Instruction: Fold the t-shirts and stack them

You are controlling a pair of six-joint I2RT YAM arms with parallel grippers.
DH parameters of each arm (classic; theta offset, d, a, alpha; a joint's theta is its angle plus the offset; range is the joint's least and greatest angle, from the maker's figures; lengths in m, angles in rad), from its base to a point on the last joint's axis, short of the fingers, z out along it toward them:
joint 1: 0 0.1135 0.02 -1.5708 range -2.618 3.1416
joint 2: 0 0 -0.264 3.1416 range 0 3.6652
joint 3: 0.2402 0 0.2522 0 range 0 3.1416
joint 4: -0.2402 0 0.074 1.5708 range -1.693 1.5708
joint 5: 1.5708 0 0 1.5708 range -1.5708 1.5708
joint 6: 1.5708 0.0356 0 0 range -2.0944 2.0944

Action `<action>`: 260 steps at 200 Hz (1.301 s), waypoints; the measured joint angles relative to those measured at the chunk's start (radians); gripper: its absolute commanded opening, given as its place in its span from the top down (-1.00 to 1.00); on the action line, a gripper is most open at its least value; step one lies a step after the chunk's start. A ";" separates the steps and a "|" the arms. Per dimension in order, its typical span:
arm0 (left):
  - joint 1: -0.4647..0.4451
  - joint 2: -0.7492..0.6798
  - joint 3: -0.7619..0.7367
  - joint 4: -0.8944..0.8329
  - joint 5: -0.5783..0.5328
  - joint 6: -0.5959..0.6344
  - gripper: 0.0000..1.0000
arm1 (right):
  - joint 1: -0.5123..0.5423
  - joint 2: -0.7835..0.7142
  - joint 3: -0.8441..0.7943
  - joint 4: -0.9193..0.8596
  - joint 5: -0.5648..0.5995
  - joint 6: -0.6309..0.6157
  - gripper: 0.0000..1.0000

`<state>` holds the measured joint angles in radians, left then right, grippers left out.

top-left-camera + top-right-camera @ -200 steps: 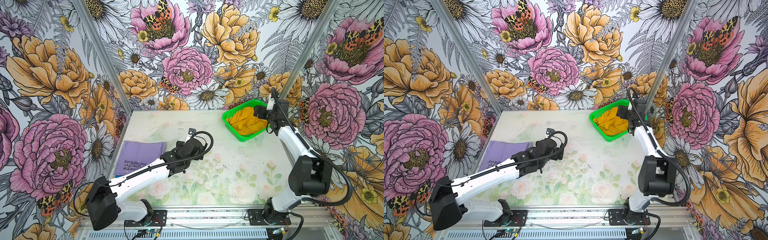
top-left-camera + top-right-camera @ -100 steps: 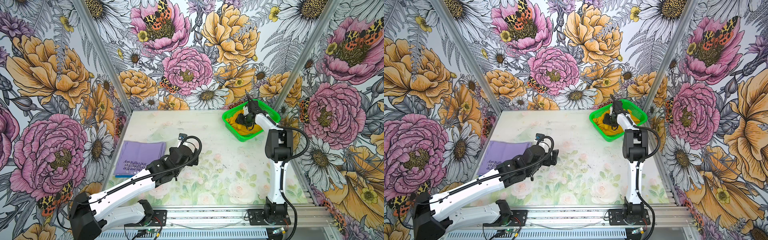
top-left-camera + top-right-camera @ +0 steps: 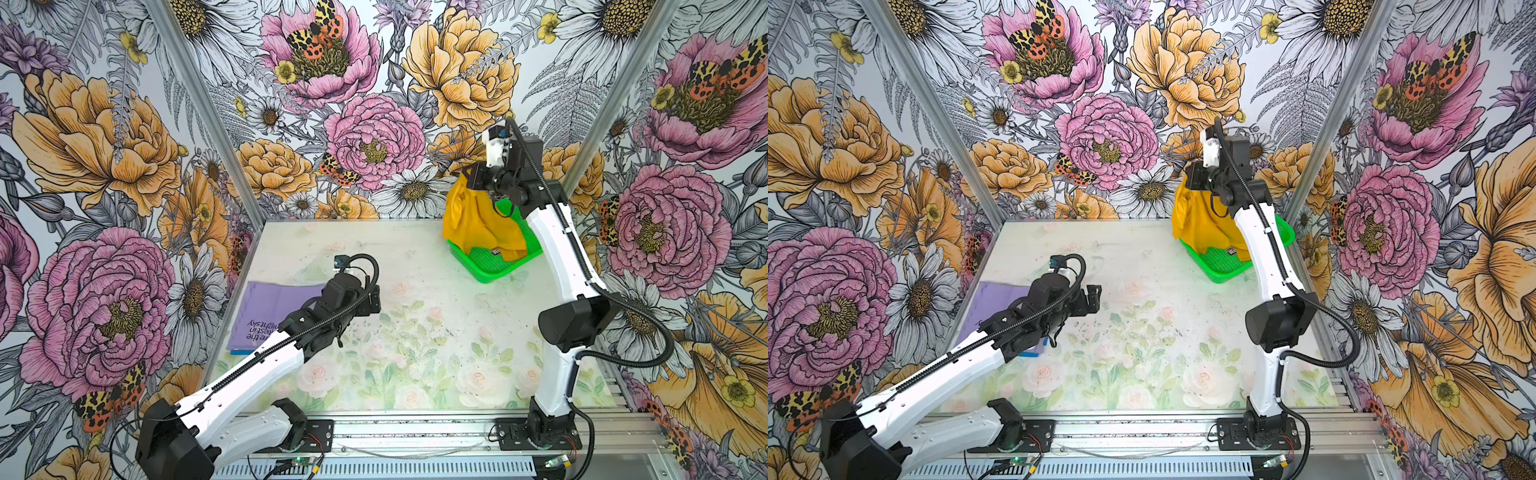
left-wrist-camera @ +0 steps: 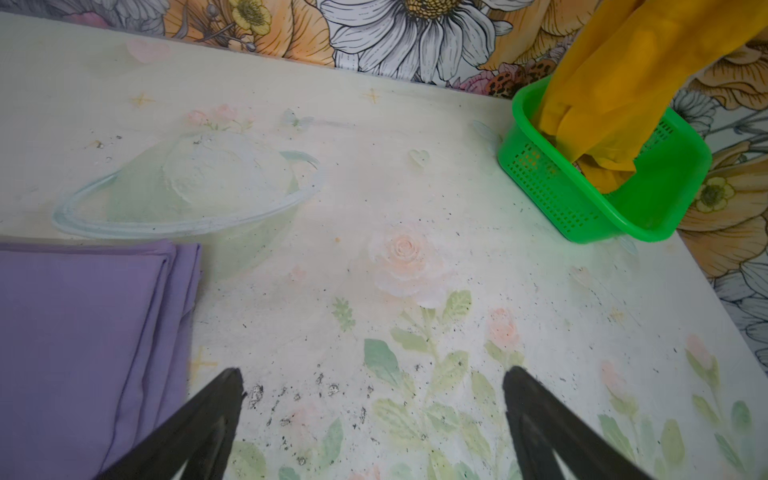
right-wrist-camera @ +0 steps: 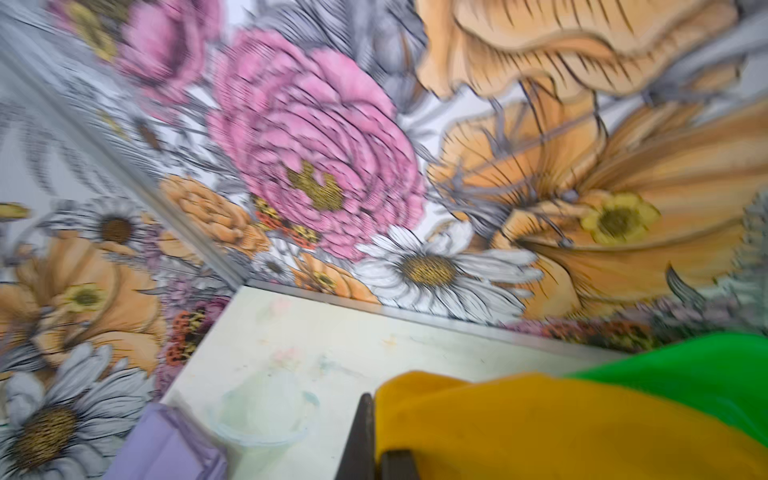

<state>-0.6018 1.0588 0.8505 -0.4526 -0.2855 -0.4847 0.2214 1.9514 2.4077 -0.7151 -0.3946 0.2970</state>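
Large drawn flowers cover the papered back wall and both side walls: pink peonies, orange blooms, white daisies, grey ferns and spotted orange moths. Slim silver metal posts stand in the two back corners. The flat pale tabletop bears a faded print of roses and green leaves, flecked with dark specks. A grey aluminium rail runs along its front edge. The light is bright and even, with only soft shadows.
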 measured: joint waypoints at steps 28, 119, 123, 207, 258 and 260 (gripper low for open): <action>0.186 -0.016 0.000 0.000 0.113 -0.016 -0.97 | 0.090 -0.022 0.185 0.017 -0.196 0.011 0.96; 0.479 -0.041 0.021 -0.015 0.344 -0.025 -0.97 | 0.083 -0.483 -0.745 0.091 0.098 0.039 -0.99; 0.479 -0.040 0.021 -0.015 0.348 -0.025 -0.97 | 0.066 -0.510 -0.814 0.099 0.123 0.043 -0.99; 0.168 0.206 0.064 0.036 0.368 -0.026 -0.97 | -0.240 -0.530 -1.268 0.175 0.330 0.112 -0.99; -0.048 0.361 0.069 0.069 0.310 -0.088 -0.97 | -0.278 -0.230 -1.214 0.234 0.279 0.157 -0.99; -0.052 0.363 0.069 0.069 0.308 -0.090 -0.97 | -0.278 -0.218 -1.208 0.235 0.272 0.159 -0.99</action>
<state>-0.6540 1.4220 0.9199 -0.3840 0.0227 -0.5751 -0.0563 1.7336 1.1999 -0.4801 -0.1230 0.4564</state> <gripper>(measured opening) 0.986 0.995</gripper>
